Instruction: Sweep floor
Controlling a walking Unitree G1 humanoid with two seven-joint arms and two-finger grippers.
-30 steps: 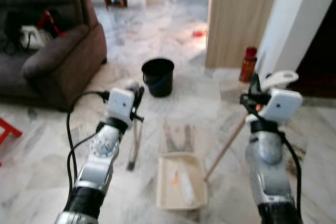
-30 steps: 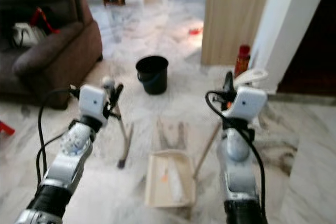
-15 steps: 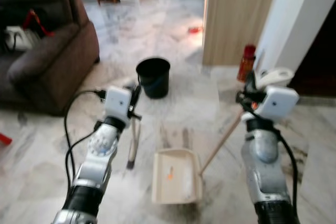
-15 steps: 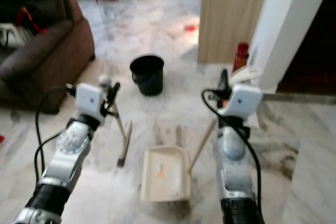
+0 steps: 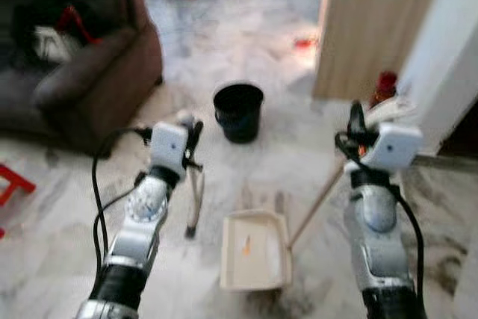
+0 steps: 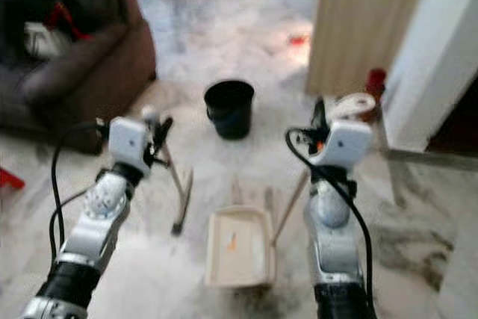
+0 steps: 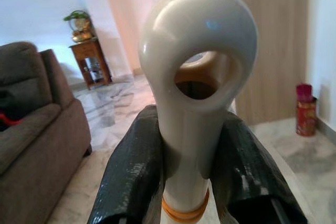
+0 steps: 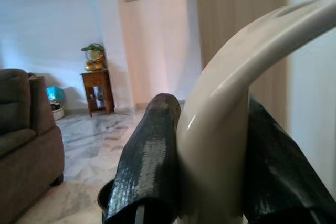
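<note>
Left eye view has the left gripper [image 5: 191, 134] closed round the top of a broom [image 5: 196, 203], whose stick runs down to a head resting on the marble floor [image 5: 67, 237] at about 9 o'clock from the cream dustpan [image 5: 254, 250]. The right gripper [image 5: 357, 126] clamps the top of the dustpan handle [image 5: 317, 204], a wooden pole slanting down to the pan, which lies flat with a small orange scrap [image 5: 246, 245] in it. A black bucket [image 5: 238, 112] stands at 12 o'clock from the pan, a brown sofa [image 5: 89, 72] at 10 o'clock, a red bottle [image 5: 385, 85] at 2 o'clock by the wooden panel. Left wrist view shows both black fingers [image 7: 131, 171] pressed against the broom's cream hanging loop. Right wrist view shows the fingers [image 8: 144, 166] squeezing the pan handle's curved cream grip.
</note>
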